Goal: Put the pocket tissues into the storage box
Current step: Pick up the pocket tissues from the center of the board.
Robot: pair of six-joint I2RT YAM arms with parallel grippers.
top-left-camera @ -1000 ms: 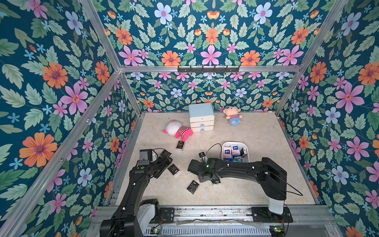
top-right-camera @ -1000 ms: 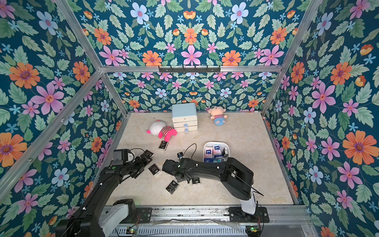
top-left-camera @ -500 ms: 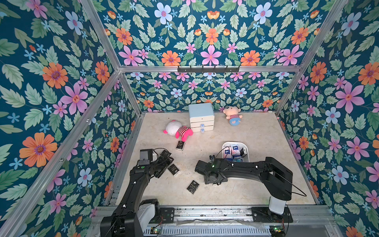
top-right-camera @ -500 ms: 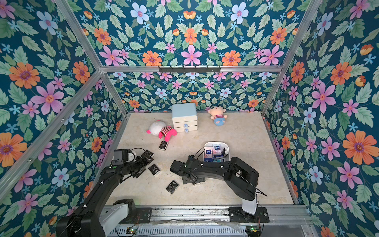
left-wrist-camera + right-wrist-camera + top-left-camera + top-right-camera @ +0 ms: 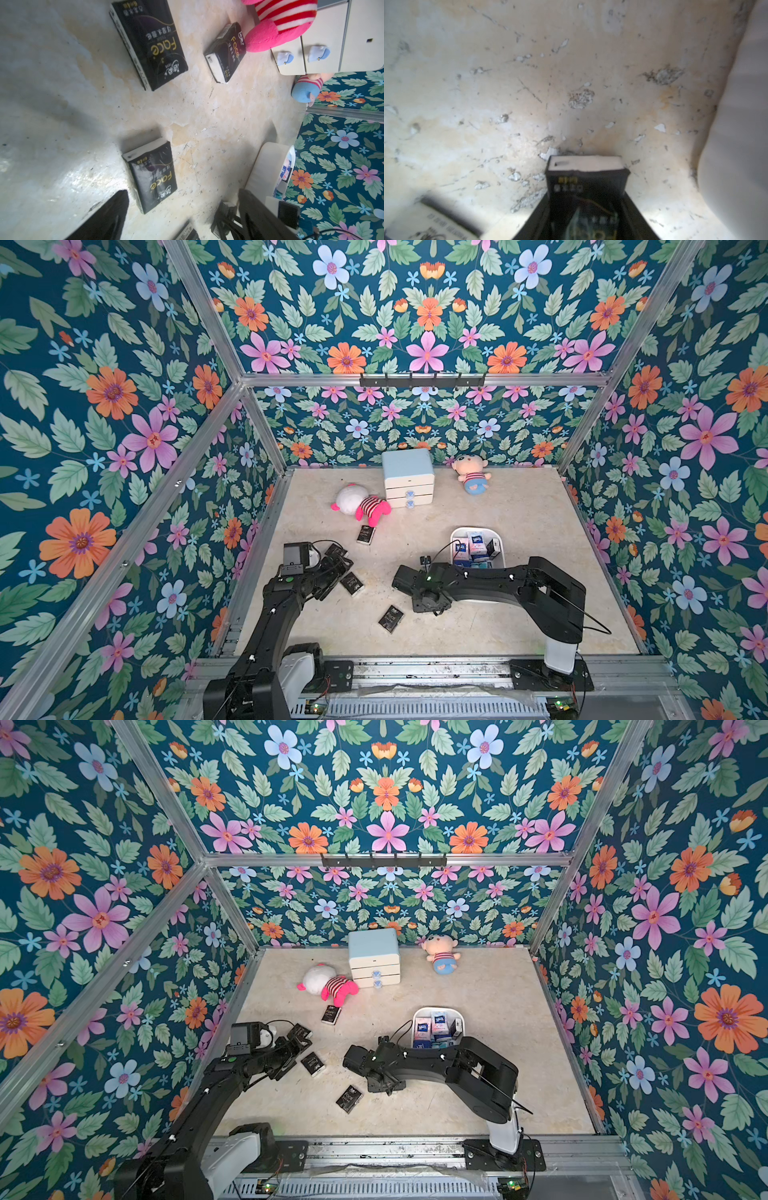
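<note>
The white storage box (image 5: 457, 536) (image 5: 419, 1013) holds several blue and white pocket tissues (image 5: 476, 541). Black pocket tissues lie loose on the floor in both top views (image 5: 365, 535) (image 5: 351, 584) (image 5: 391, 618) (image 5: 349, 1099). My right gripper (image 5: 430, 601) (image 5: 586, 207) is down on the floor left of the box, shut on a black packet (image 5: 586, 182) whose white end sticks out ahead. My left gripper (image 5: 338, 572) (image 5: 187, 216) hangs open and empty over the floor. A black packet (image 5: 152, 172) lies just ahead of its fingers.
A pink-and-white plush (image 5: 361, 504), a white drawer cabinet with a light-blue top (image 5: 408, 477) and a second plush (image 5: 471, 479) stand at the back. Floral walls close in on three sides. The box's outer wall (image 5: 737, 145) is close beside my right gripper.
My right gripper has shifted slightly to the right and closed its jaws on a black packet. The left arm has not moved.
</note>
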